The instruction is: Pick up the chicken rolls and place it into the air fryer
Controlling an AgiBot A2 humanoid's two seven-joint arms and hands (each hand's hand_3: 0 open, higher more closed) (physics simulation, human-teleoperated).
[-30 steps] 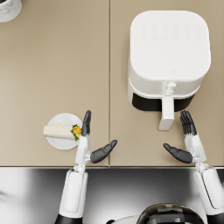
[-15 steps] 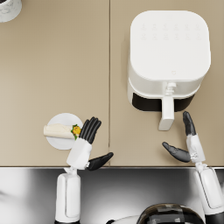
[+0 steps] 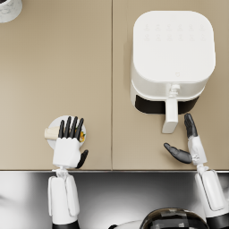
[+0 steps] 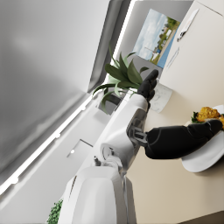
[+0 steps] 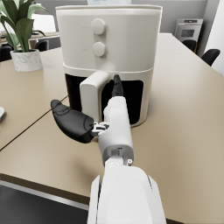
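Air fryer sits closed on the table, right hand open and empty beside its handle. Step in hand looks like the pick — left hand hovers fingers-spread over the chicken rolls on the plate, not gripping; next it likely needs to descend and close.

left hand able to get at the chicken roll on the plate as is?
Probably yes. The left hand is already over the white plate, fingers lying across the chicken roll. Nothing sits between them; whether it grips yet can't be told.
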